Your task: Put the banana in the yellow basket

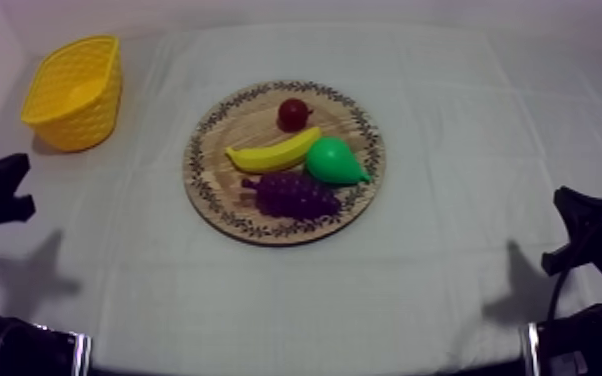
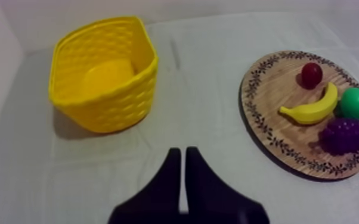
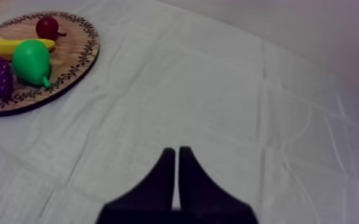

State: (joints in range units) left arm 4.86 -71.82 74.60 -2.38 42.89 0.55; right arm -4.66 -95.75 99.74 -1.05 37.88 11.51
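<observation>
— What did the top view show?
— A table under a grey-white cloth (image 1: 465, 130), with pale walls behind. Mid-table, a round wooden board with a patterned rim (image 1: 210, 195) held a curved yellow toy banana (image 1: 273, 153) among a small red fruit (image 1: 292, 113), a green pear (image 1: 333, 161) and purple grapes (image 1: 295, 195). A woven yellow basket (image 1: 75, 92) stood far left.
— And the wrist views?
— The left gripper (image 2: 183, 156) was closed and empty, the banana well apart to its right across bare cloth. The right gripper (image 3: 177, 156) was closed and empty too, the banana far left, partly behind the pear.
</observation>
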